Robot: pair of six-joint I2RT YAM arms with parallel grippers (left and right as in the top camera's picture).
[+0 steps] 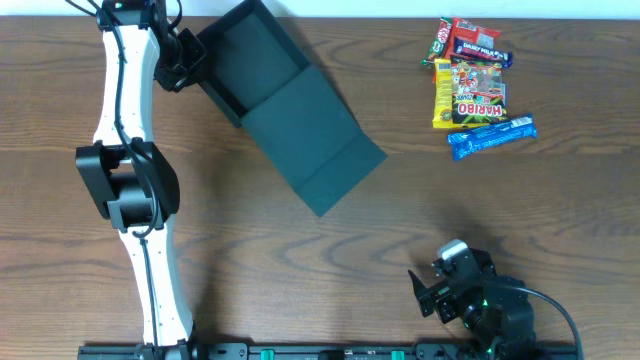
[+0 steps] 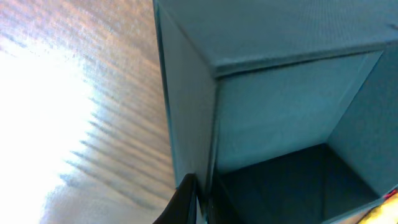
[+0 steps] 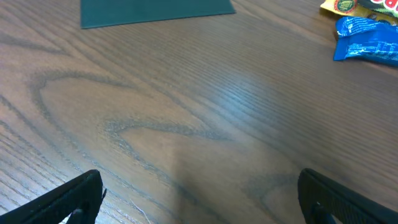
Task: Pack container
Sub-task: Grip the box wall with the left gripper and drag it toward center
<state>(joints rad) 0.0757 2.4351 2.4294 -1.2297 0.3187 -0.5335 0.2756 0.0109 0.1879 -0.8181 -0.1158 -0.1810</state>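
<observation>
Overhead view is showing the left gripper (image 1: 188, 55) reaching to the far left part of the wooden table (image 1: 300, 270), its jaws clenched on the side wall of the container (image 1: 245, 60), a shallow dark box lying at an angle with its hinged flap lid (image 1: 318, 140) folded open and resting flat on the wood, pointing away from those jaws toward the middle of the table. From the left wrist camera, one dark finger (image 2: 180, 202) is pressing against the outside of the container's (image 2: 273, 124) wall near a corner, with the box's dark interior opening just beyond the jaws and the glossy wood lying to the outer side of them; the other finger is showing on the inside of the wall. At the near right edge, the right gripper (image 1: 432, 290) is sitting low with its jaws released and spread wide, holding nothing. Its wrist camera is showing the right gripper (image 3: 199, 199) framing bare wood, with an edge of the lid (image 3: 155, 12) well ahead and to one side, and a blue snack packet (image 3: 367, 40) ahead on the other. A cluster of snack packets (image 1: 475, 85), among them a yellow Haribo bag (image 1: 470, 95), is lying at the far right, well apart from both grippers.
</observation>
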